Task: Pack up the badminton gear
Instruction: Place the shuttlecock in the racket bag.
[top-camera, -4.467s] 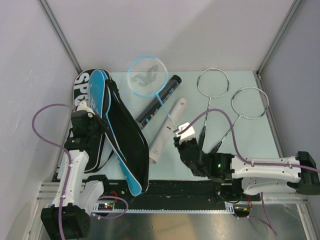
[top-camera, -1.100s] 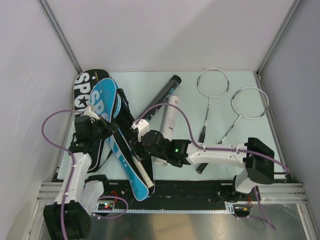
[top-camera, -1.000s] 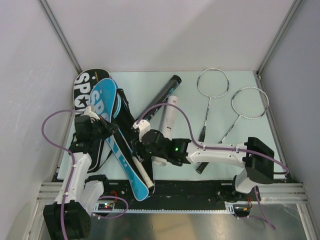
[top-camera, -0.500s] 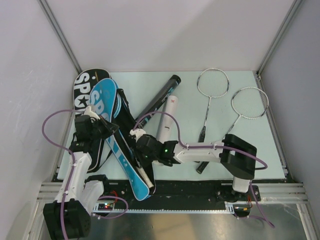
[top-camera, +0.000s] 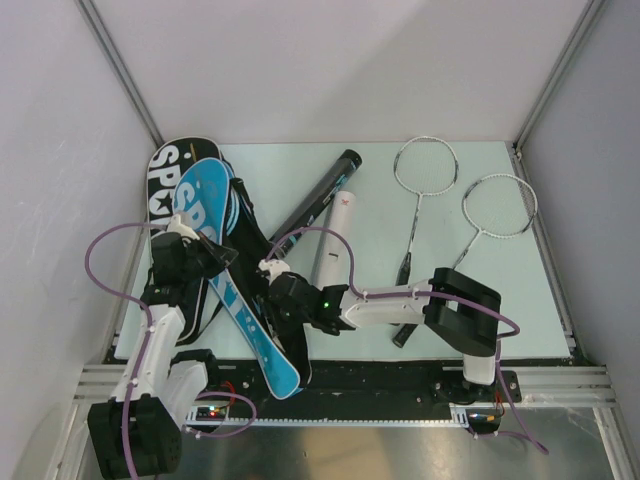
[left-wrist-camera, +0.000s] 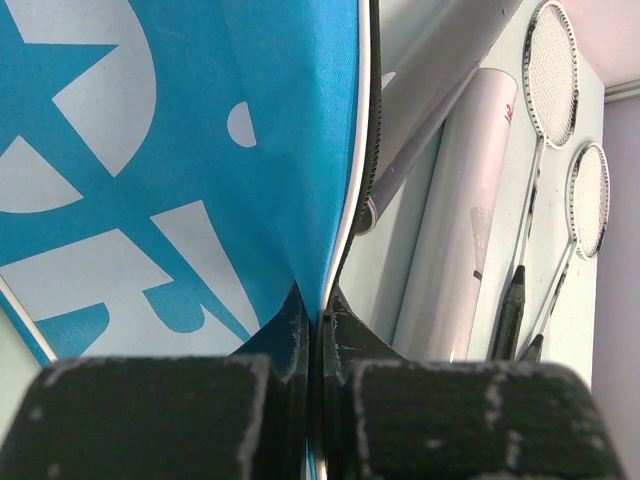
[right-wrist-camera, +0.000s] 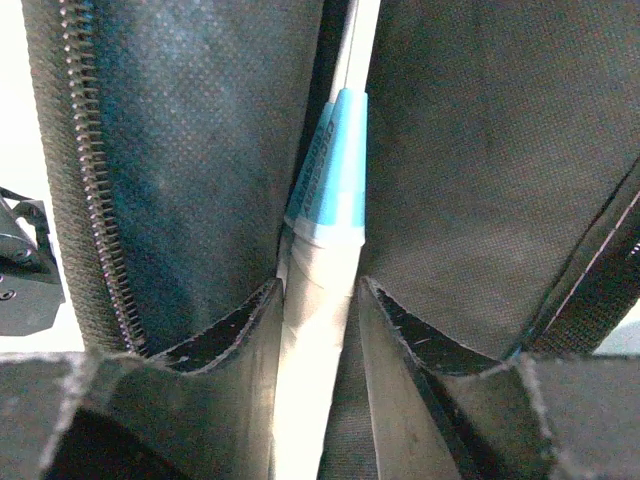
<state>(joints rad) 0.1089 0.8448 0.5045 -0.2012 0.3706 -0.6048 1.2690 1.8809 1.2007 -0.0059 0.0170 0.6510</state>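
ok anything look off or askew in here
Nothing spilled or damaged. The blue "SPORT" racket cover lies crooked across the black racket cover, unzipped, with a white-wrapped racket handle sticking out of the opening.

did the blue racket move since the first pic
Yes. The blue racket no longer lies across the black tube; it went down-left into the blue cover, handle just released by the right pincer.

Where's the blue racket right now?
The blue racket lies mostly inside the opened blue cover at the top view's left, its white-wrapped handle just released by the right gripper.
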